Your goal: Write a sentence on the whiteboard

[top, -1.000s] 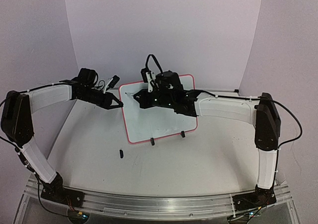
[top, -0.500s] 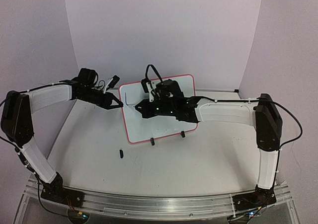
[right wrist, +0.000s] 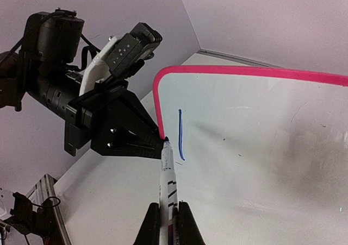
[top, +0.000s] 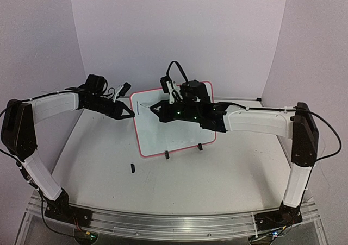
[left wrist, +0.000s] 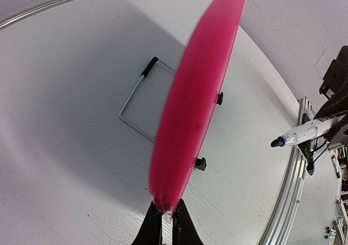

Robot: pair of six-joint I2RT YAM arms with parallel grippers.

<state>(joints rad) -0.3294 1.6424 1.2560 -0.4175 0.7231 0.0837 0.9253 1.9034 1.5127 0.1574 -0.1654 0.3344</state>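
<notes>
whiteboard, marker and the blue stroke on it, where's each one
whiteboard [top: 174, 139]: top external view, bare white face near its lower edge.
marker [right wrist: 167, 174]: right wrist view, middle of its barrel.
blue stroke [right wrist: 180, 135]: right wrist view, midpoint of the line.

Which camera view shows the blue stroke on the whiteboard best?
Right wrist view: the blue stroke stands clear on the whiteboard. Top external gives at best a faint mark; left wrist sees only the board's edge.

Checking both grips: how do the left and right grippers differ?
The left gripper pinches the red edge of the whiteboard; the right gripper clamps a marker. The left gripper reaches from the board's side; the right gripper faces its writing surface. Both are shut on something.
</notes>
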